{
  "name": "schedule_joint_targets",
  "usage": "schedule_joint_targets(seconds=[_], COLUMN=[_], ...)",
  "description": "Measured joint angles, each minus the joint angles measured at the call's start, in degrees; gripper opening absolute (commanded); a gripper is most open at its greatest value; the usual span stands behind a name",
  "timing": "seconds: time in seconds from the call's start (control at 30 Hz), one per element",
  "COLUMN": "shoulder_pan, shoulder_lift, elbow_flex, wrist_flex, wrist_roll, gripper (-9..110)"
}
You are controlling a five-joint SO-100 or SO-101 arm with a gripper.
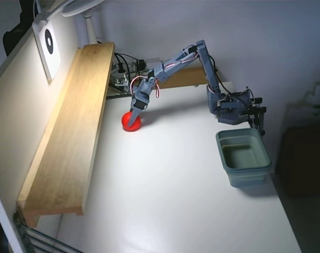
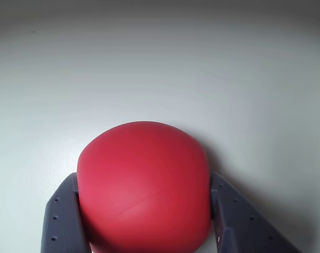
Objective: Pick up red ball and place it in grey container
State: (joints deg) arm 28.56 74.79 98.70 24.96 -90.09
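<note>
Gripper (image 2: 144,232) pinching the red ball (image 2: 144,187) across its widest part, fingers (image 2: 62,221) flanking it; smooth and round, but it looks securely held.

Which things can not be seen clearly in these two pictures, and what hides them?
- Wrist view: the ball's bottom is cut off by the lower edge.
- Wrist view: the grey container is out of frame.
- Fixed view: the gripper covers part of the ball; whether the ball is lifted off the table is too small to tell.
</note>
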Motion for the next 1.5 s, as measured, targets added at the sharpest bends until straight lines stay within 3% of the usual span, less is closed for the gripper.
schedule_joint_targets(seconds=[0.6, 0.93, 1.5], shoulder_pan=[0.0, 0.0, 0.1], shoulder_lift=[17.4, 18.4, 21.1], elbow_flex=[17.8, 17.8, 5.4], wrist_flex=[-1.0, 0.3, 16.5], wrist_roll=[0.0, 0.0, 0.0], gripper=[23, 23, 23])
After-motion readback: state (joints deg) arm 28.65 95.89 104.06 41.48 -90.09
